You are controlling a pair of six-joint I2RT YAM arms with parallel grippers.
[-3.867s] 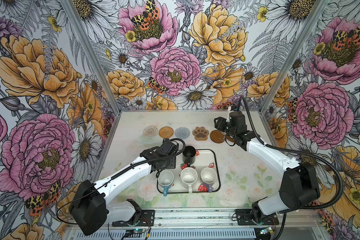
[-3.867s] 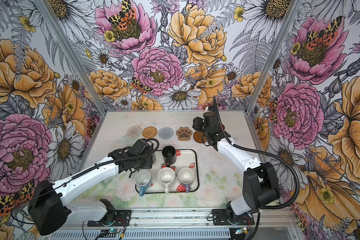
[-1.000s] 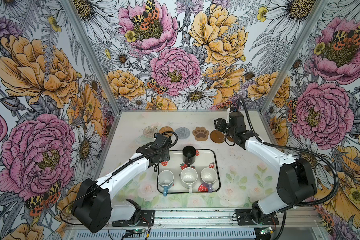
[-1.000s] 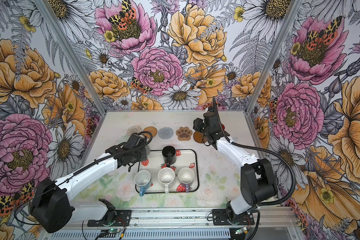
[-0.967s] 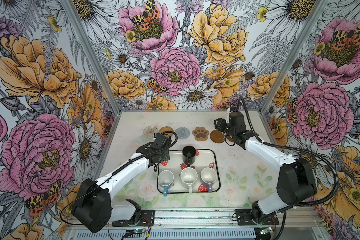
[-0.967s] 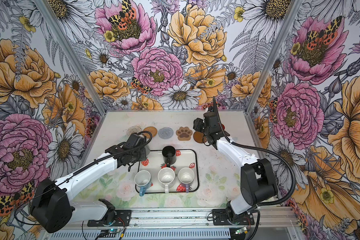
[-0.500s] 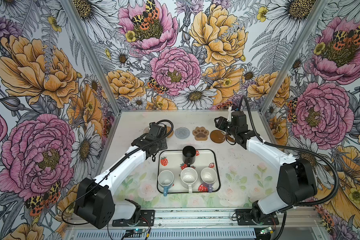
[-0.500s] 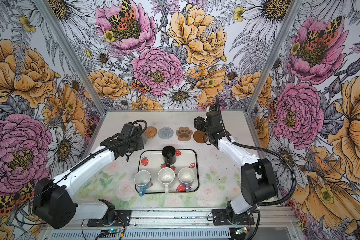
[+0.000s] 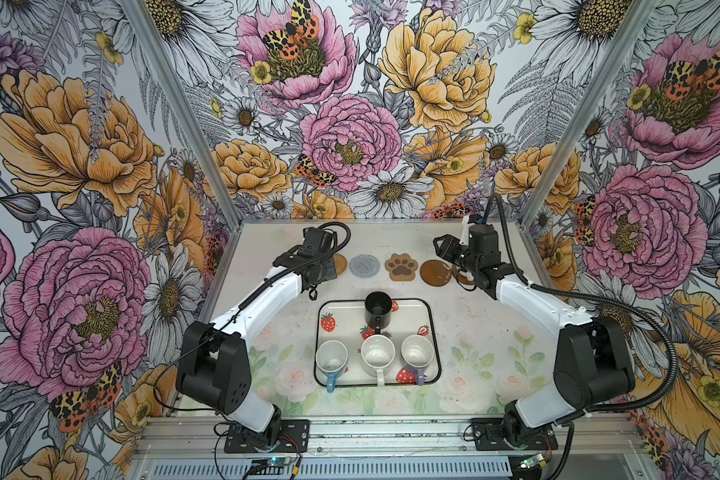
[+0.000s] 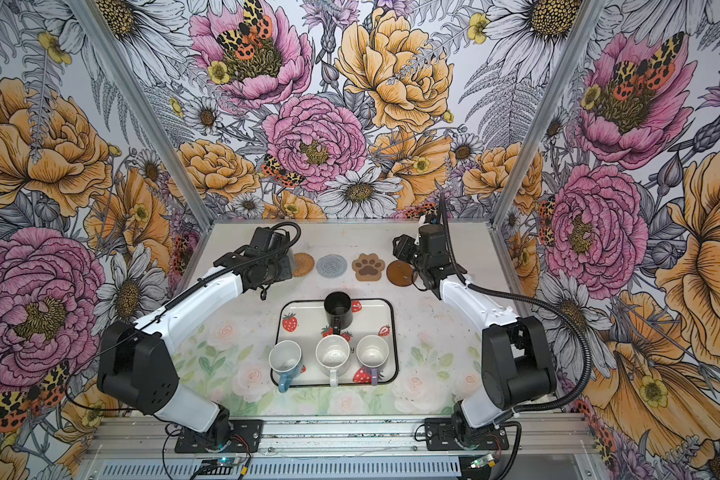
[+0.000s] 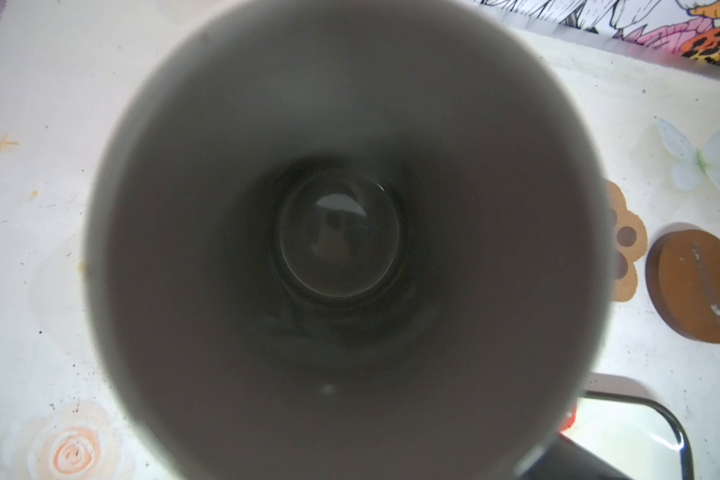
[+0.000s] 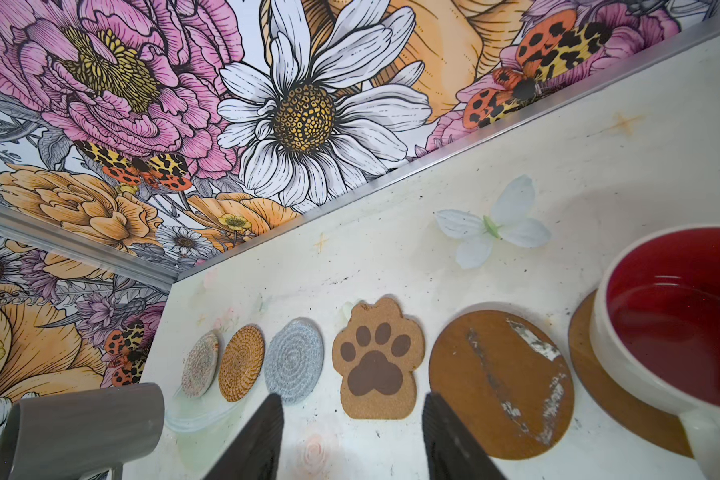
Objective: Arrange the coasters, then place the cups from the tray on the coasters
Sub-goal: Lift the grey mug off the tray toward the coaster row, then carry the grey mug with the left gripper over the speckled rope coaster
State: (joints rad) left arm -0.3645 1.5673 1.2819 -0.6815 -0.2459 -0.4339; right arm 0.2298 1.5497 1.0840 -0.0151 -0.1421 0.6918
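Observation:
My left gripper (image 9: pixel 317 269) is at the back left, shut on the grey cup (image 11: pixel 341 249), whose inside fills the left wrist view. The right wrist view shows that cup (image 12: pixel 79 428) hanging beside the clear coaster (image 12: pixel 200 370). Rattan (image 9: pixel 340 263), grey (image 9: pixel 364 265), paw (image 9: pixel 401 266) and brown disc (image 9: pixel 435 272) coasters continue the row. The white cup with red inside (image 12: pixel 674 316) stands on the last brown disc (image 12: pixel 599 374). My right gripper (image 12: pixel 354 440) hovers open and empty near it. The tray (image 9: pixel 329 307) holds black (image 9: pixel 378 313), light blue (image 9: pixel 332 358), white (image 9: pixel 377 355) and lilac (image 9: pixel 417 352) cups.
Floral walls close the table at the back and both sides, and the coaster row runs close to the back wall (image 12: pixel 350 191). The tray sits mid-table between the two arm bases.
My left arm has swung from the tray's left edge to the back left end of the coaster row, carrying the grey cup. The right arm has barely shifted.

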